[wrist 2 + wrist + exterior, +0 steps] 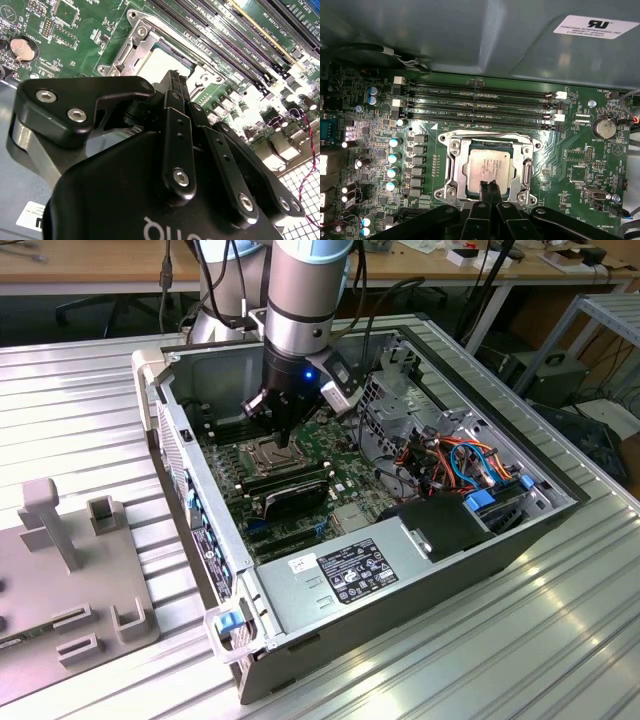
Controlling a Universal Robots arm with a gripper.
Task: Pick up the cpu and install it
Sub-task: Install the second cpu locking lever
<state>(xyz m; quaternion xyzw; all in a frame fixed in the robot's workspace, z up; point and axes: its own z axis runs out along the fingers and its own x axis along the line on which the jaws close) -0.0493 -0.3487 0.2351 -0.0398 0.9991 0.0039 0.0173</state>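
Observation:
The cpu (487, 167), a flat silver-grey square, lies level inside the metal-framed socket (451, 172) on the green motherboard (580, 165). It also shows in the second wrist view as a pale square (162, 60) within the socket frame (127, 47). My gripper (489, 187) hangs just over the chip's near edge, its two black fingers (172, 87) pressed together with nothing between them. In the exterior view the gripper (283, 435) reaches down into the open computer case, right above the socket (262, 452).
Black memory slots (480, 102) run beside the socket. A power supply (350, 575) fills the case's front, and cables and drive bays (470, 465) sit at the exterior view's right. The case wall (180, 460) rises close by. A grey fixture (60, 580) stands outside the case.

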